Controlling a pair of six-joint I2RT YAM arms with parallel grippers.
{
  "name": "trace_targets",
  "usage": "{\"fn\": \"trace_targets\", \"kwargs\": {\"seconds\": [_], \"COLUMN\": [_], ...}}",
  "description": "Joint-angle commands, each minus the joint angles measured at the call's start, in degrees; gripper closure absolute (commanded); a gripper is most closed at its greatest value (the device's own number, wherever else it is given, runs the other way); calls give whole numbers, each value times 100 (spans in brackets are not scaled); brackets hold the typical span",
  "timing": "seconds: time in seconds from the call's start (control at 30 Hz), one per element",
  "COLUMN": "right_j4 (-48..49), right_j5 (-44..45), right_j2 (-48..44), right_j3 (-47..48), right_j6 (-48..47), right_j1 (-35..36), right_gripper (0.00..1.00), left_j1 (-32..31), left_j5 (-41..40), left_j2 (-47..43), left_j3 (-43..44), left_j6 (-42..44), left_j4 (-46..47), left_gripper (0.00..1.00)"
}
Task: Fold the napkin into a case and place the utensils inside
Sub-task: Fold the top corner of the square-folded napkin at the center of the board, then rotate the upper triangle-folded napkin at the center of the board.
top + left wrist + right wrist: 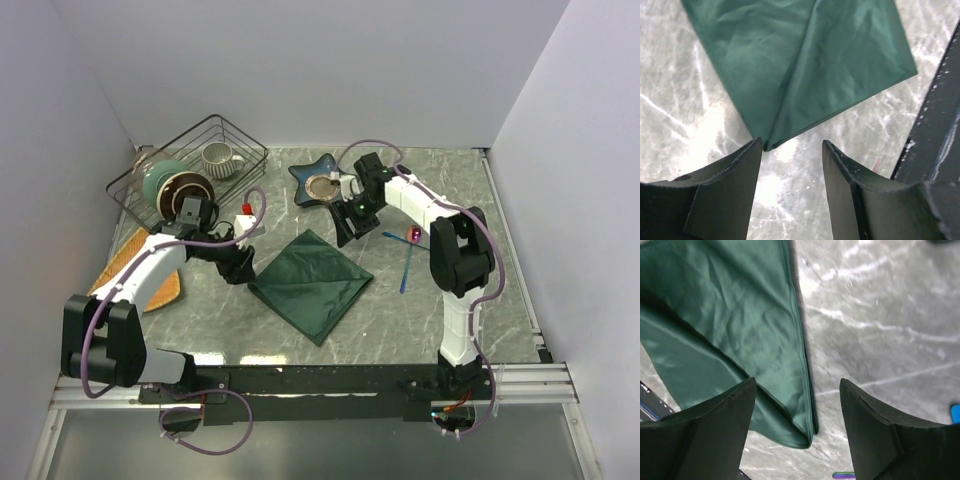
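From above: showing one napkin [312, 285] lying flat on the table [480, 320] as a diamond, corners pointing at the far and near edges. Sitting between the left gripper [240, 268], at its left corner, and the right gripper [345, 232], near its far corner. Counting two utensils to its right: blue utensil [405, 270], pink utensil [414, 234].

Left wrist: holding fingers spread, gripping nothing, napkin [805, 65] corner pointing into the gap.

Right wrist: holding fingers spread too, pinching nothing, napkin [730, 325] corner lying between them, layered edge running away.
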Motion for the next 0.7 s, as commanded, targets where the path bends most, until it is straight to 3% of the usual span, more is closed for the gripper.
{"fn": "trace_targets", "kwargs": {"seconds": [0.0,0.67], "right_j4": [-218,-358], "right_j5": [-87,-791], "right_j2": [-260,-576], "right_j3": [-320,-1120], "right_j6": [-73,208], "right_j1": [-239,-626], "right_gripper": [26,30], "left_j1": [140,264], "left_j5": [-68,-15], "left_j2": [160,231], "left_j3": [90,223], "left_j6": [381,812], "left_j4": [25,139], "left_gripper": [43,46]}}
